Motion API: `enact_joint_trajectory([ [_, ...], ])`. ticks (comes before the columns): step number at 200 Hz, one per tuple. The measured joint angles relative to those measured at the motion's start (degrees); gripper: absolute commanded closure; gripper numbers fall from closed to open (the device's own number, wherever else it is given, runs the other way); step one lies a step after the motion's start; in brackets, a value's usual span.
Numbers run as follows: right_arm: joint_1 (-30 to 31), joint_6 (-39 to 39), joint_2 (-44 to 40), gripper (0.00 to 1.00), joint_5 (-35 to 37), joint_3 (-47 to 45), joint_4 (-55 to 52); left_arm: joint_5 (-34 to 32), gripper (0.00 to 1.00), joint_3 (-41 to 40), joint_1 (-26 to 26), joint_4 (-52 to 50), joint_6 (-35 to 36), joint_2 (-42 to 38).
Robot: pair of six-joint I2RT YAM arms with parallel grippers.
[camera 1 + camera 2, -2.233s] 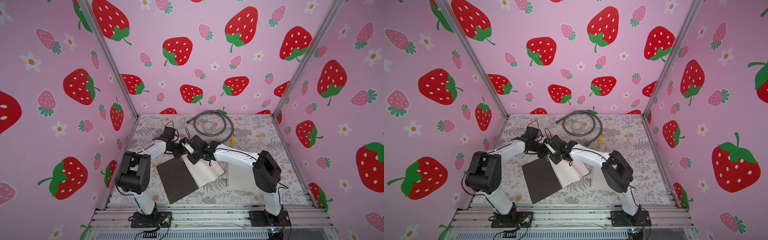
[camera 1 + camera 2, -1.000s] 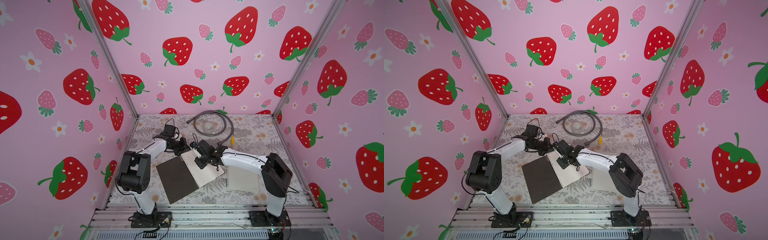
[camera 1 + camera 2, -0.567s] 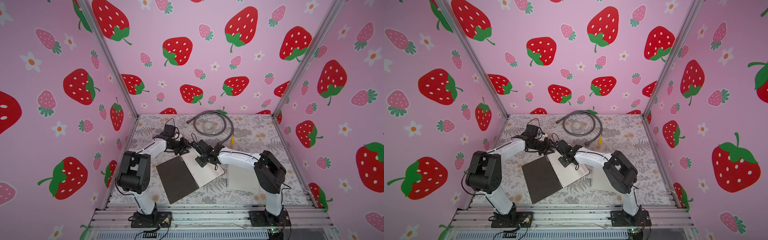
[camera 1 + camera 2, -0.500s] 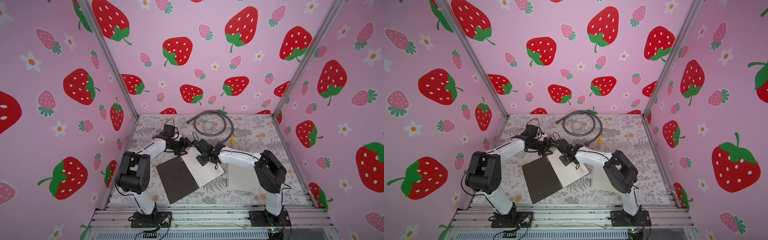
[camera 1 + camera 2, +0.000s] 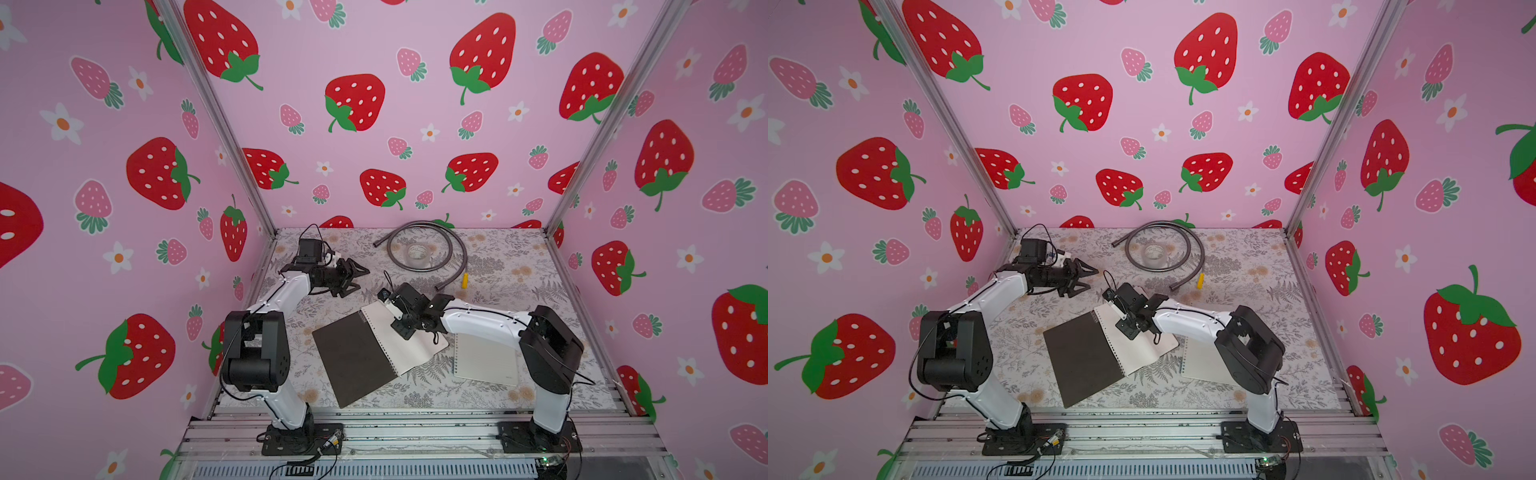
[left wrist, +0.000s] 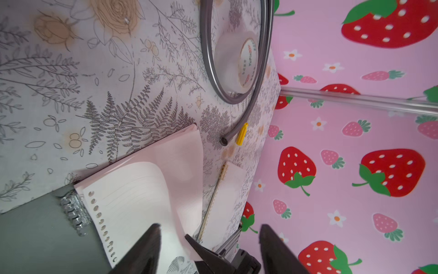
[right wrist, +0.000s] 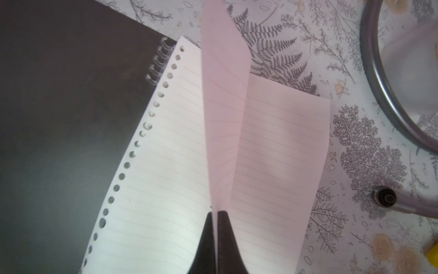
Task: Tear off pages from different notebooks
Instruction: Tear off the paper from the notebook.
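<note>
Left gripper [image 5: 362, 277] withdrew; lined page [image 7: 225, 95] pinched upright.

White arms [image 5: 478, 322]; black joints [image 5: 255, 353], cables [image 5: 311, 225], left hand [image 5: 363, 278] and right hand [image 7: 216, 215].

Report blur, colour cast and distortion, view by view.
Right wrist view: the lifted page carries a pink cast, and the tape roll is blurred. Left wrist view: the left gripper is dark and soft-edged, close to the lens. Both top views: evenly lit, sharp, wide-angle; wall posts splay outward.

Left end effector [image 5: 362, 278] opened, apparently retreating; right end effector [image 7: 216, 213] pinched a page [image 7: 225, 106].
</note>
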Motion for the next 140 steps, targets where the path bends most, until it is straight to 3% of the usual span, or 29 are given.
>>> enact_joint_trajectory([
  [41, 4.72, -6.36, -2.36, 1.00, 2.05, -1.33, 0.70, 1.42, 0.49, 6.67, -1.40, 1.03, -1.53, 8.87],
  [62, 5.90, -8.66, -2.36, 1.00, 3.23, -1.36, 0.79, 1.92, 0.58, 10.05, -3.37, 1.07, -1.66, 12.63],
  [93, 6.34, -11.50, -2.38, 1.00, 4.79, -1.18, 0.76, 3.28, 0.80, 13.55, -7.48, 0.87, -0.94, 16.96],
  [140, 6.82, -12.81, -4.79, 1.00, 5.01, -0.55, 0.02, 5.70, 0.90, 12.92, -10.78, -0.79, 1.84, 19.71],
])
